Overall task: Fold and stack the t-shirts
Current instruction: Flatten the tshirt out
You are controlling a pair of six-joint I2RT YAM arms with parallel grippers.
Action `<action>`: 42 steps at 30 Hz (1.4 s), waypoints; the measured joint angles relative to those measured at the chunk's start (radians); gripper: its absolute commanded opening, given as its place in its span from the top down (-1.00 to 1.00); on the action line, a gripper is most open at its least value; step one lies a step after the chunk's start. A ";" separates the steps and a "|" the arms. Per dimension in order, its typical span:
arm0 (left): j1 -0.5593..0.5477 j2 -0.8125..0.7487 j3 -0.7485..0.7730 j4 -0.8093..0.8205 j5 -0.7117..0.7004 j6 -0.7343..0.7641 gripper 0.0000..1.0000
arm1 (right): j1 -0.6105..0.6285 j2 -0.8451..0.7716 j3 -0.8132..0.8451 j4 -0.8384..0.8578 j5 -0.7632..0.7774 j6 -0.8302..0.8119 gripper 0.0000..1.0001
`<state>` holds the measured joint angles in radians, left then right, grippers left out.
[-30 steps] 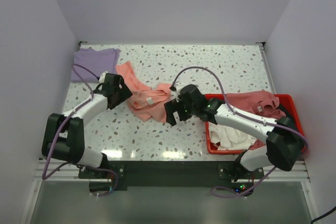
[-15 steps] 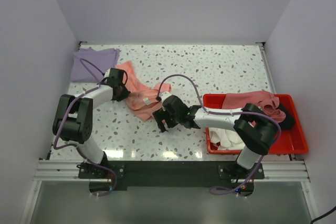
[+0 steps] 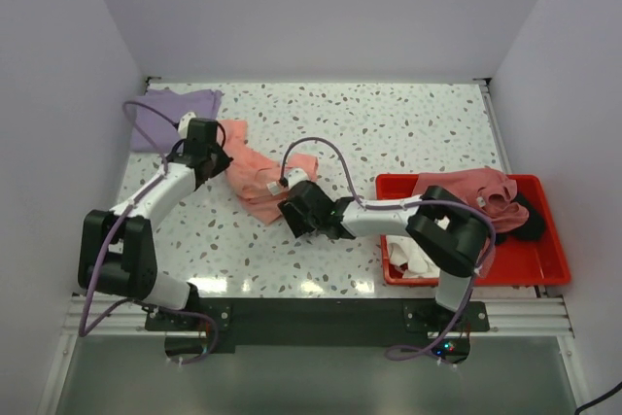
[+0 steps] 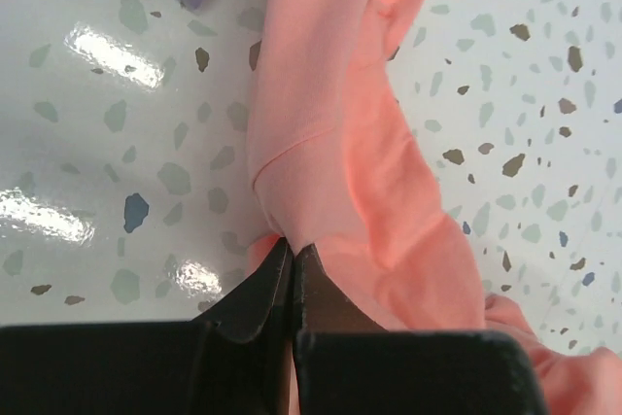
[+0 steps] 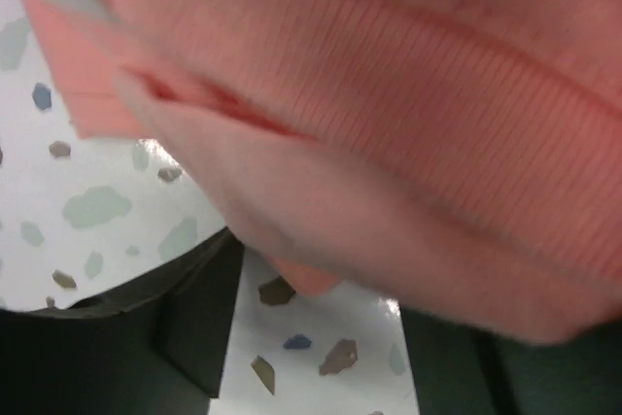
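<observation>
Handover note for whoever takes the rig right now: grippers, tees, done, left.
Left gripper: shut on the salmon tee, at its left end.
Right gripper: open, jaws at that tee's near right edge, no grip yet.
Lavender tee: lies flat at the far left corner.
Bin: holds the pink tee, white tee and black tee, all bunched.
Done: no stack visible.
Left: spread and fold the salmon tee, then the bin's tees, then stack all.

Salmon-pink tee [image 3: 255,174]; lavender tee [image 3: 165,116]; white speckled table [image 3: 408,123]; red bin [image 3: 546,261]; possibly black cloth [image 3: 531,224] inside
</observation>
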<state>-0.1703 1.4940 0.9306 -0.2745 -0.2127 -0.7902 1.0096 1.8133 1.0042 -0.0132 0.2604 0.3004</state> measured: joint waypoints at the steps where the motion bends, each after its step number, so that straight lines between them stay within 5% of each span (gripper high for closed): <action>1: 0.000 -0.024 0.000 -0.006 -0.005 0.000 1.00 | 0.000 0.012 0.006 0.001 0.017 -0.003 -0.11; 2: 0.000 -0.047 0.000 -0.012 -0.009 0.000 1.00 | 0.000 0.024 0.013 0.011 0.027 -0.003 0.01; 5: 0.000 -0.109 0.000 -0.037 -0.024 0.000 1.00 | 0.000 0.039 0.025 0.030 0.062 -0.004 0.92; 6: 0.000 -0.126 0.000 -0.045 -0.028 0.000 1.00 | 0.000 0.039 0.025 0.026 0.074 -0.007 0.99; 11: 0.000 -0.226 0.011 -0.097 -0.064 0.000 1.00 | 0.000 -0.030 0.024 -0.041 0.148 -0.015 1.00; 25: 0.000 -0.542 0.416 -0.213 -0.151 0.047 1.00 | -0.001 -0.750 0.255 -0.272 0.319 -0.171 1.00; 42: 0.000 -0.678 0.863 -0.167 -0.029 0.168 1.00 | -0.001 -0.840 0.827 -0.525 0.015 -0.233 1.00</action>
<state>-0.1703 0.8158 1.7935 -0.4412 -0.2417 -0.6224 1.0088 0.9730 1.8313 -0.5385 0.2752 0.0669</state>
